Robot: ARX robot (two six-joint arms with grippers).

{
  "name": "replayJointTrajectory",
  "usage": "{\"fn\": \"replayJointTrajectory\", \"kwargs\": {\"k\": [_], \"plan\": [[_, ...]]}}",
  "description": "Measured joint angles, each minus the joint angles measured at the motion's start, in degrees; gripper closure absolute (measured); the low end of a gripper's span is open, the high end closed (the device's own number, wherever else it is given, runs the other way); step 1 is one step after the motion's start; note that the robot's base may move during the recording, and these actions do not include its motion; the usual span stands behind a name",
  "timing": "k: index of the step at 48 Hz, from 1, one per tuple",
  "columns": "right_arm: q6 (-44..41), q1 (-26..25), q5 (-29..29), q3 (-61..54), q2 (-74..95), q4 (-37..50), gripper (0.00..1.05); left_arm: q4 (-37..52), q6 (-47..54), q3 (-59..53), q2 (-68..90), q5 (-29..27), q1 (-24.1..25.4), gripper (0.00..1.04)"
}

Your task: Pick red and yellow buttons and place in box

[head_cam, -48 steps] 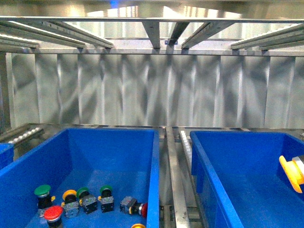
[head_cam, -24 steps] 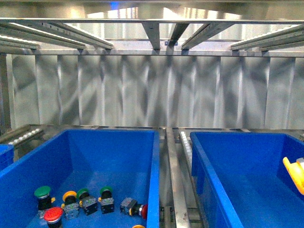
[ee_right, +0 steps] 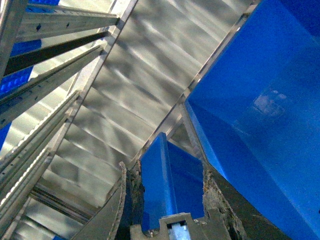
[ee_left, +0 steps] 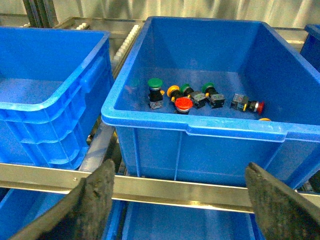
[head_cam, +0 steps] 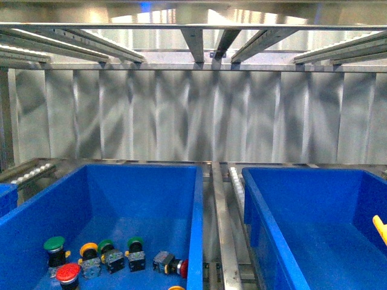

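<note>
Several buttons lie on the floor of the left blue bin [head_cam: 196,241]. Among them are a red button [head_cam: 68,272], a yellow button [head_cam: 88,248] and a red button on its side [head_cam: 182,266]; a yellow cap peeks in at the bottom edge [head_cam: 176,288]. The left wrist view shows the red button [ee_left: 183,103] and the yellow button [ee_left: 173,90] beside green ones [ee_left: 155,83]. My left gripper [ee_left: 178,170] hangs open in front of this bin, outside it. The box [head_cam: 266,241] at the right holds nothing. My right gripper [ee_right: 165,185] is open and empty, looking along a blue wall.
A metal rail with rollers [head_cam: 221,229] runs between the two bins. Another empty blue bin [ee_left: 75,85] stands on the far side of the button bin. A steel bar [ee_left: 175,187] crosses in front of the left gripper. A yellow part of the right arm [head_cam: 381,228] shows at the edge.
The yellow part of my right arm has slid right and down, almost out of the front view. The buttons have not moved.
</note>
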Motion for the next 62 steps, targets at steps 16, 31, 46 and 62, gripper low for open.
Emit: {"fn": "replayJointTrajectory", "kwargs": {"k": [16, 31, 46, 62], "plan": [[0.7, -0.1, 1.2, -1.3, -1.7, -1.5, 0.77, 0.0, 0.1, 0.0, 0.0, 0.0, 0.0, 0.08], [2.9, -3.2, 0.3, -3.4, -4.2, -3.8, 0.77, 0.0, 0.1, 0.0, 0.0, -0.2, 0.0, 0.08], [3.6, -7.9, -2.6, -4.4, -6.9, -6.8, 0.77, 0.1, 0.1, 0.0, 0.0, -0.1, 0.0, 0.08], [3.8, -14.1, -5.3, -5.1, -6.9, -7.2, 0.77, 0.1, 0.2, 0.0, 0.0, 0.0, 0.0, 0.08]]}}
